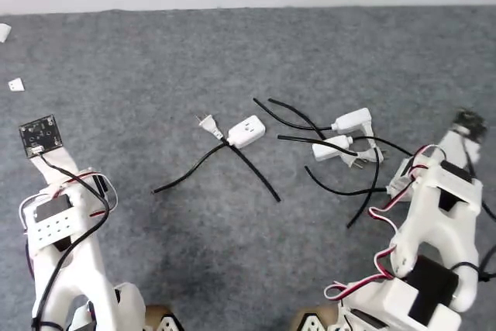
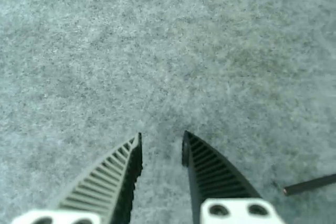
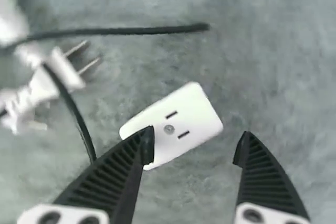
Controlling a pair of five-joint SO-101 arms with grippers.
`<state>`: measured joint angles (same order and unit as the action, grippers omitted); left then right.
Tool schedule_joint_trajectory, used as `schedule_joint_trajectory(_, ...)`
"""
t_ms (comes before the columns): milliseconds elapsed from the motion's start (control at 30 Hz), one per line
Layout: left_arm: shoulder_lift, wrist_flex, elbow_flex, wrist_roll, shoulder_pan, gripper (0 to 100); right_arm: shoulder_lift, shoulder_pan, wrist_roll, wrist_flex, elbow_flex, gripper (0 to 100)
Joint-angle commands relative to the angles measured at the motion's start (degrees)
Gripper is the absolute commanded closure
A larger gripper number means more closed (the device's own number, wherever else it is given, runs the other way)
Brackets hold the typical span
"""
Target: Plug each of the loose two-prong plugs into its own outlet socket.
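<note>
Surface: grey, felt-like tabletop (image 1: 155,60) under a pale wall; both arms stand at its near edge.
High view, middle: a white middle socket (image 1: 246,131) lies with a middle plug (image 1: 208,124) just beside it, prongs pointing away and not inserted.
High view, right: two more sockets (image 1: 353,122) sit among tangled black cords (image 1: 364,191), close to the right arm (image 1: 442,207).
Left wrist view: the left end effector (image 2: 161,136) is released, jaws slightly apart over bare tabletop, with a cord end (image 2: 310,184) nearby.
Right wrist view: the right end effector (image 3: 196,135) is released, jaws wide, hanging over a face-up socket (image 3: 173,121). A loose plug (image 3: 65,66) lies near it, prongs bare.
Risk: these sockets look light and unanchored, so I'd expect one to skid away when a plug is pushed in.
Risk: a cord could drag on a neighbouring plug or socket and twist the prongs off the slots.
</note>
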<state>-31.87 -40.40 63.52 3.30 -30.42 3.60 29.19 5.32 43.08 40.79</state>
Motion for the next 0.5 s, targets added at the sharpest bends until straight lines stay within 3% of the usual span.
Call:
schedule_joint_trajectory(0, -0.7, -0.53, -0.4, -0.62, 0.35, 88, -0.57, 1.63, 8.09, 1.1, -0.7, 76.4)
schedule_joint_trajectory(233, -0.7, -0.53, -0.4, -2.29, 0.35, 88, -1.27, 0.31, 8.62, -0.31, -2.9, 76.4)
schedule_joint_trajectory(367, -0.7, -0.62, -0.31, -2.37, 0.26, 88, -1.27, -0.84, 13.98, -1.36, -4.13, 76.4)
schedule_joint_trajectory(467, -0.7, -0.62, -0.31, -2.46, 0.18, 88, -1.63, -1.01, 13.8, -0.92, -3.69, 76.4)
